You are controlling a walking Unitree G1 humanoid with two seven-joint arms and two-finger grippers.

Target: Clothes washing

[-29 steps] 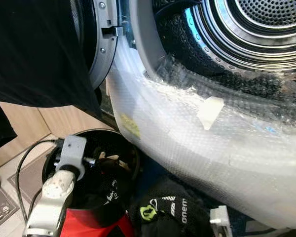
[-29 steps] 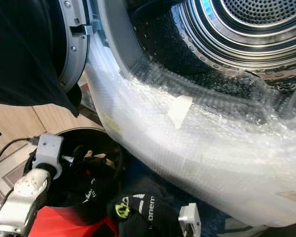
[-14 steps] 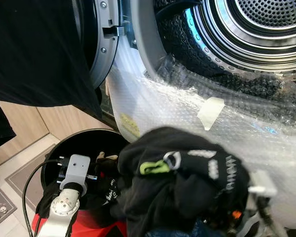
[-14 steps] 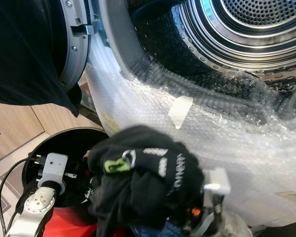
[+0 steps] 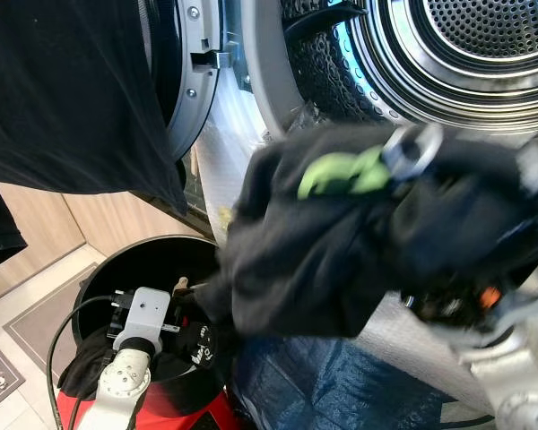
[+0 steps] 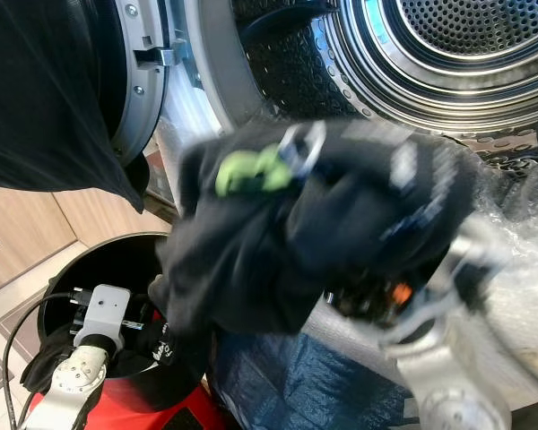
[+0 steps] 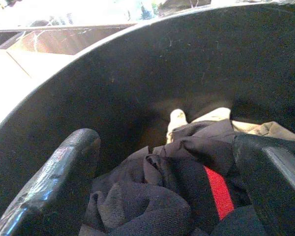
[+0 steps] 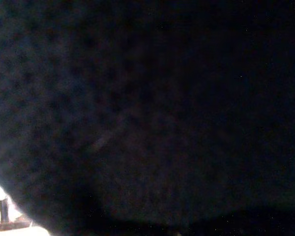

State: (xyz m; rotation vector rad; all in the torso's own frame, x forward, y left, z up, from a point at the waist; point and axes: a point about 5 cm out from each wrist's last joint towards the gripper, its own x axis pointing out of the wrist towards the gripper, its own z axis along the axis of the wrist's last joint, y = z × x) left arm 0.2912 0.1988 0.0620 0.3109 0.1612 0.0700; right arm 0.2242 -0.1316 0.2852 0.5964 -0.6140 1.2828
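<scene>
Black bin (image 5: 117, 269) on the floor, below & left of the washer: holds a heap of dark clothes (image 7: 177, 196), one w/ a red stripe, plus a pale bit at the back. My left gripper (image 7: 167, 196) hangs inside the bin, fingers (image 7: 54, 182) spread wide, nothing btwn them. Washer drum (image 5: 484, 45) is open, bubble wrap (image 6: 520, 296) along its lower front; a black cloth (image 5: 63, 90) drapes over the open door. My right gripper (image 5: 457, 296) is wrapped in the black garment w/ green logo (image 5: 341, 233), can't tell how far it's closed. Vs 0.5 s ago: garment has come up from just right of the bin to the drum's lower rim. It's bunched, long axis roughly left-right, blurred. Blue fabric (image 5: 323, 385) lies under it
</scene>
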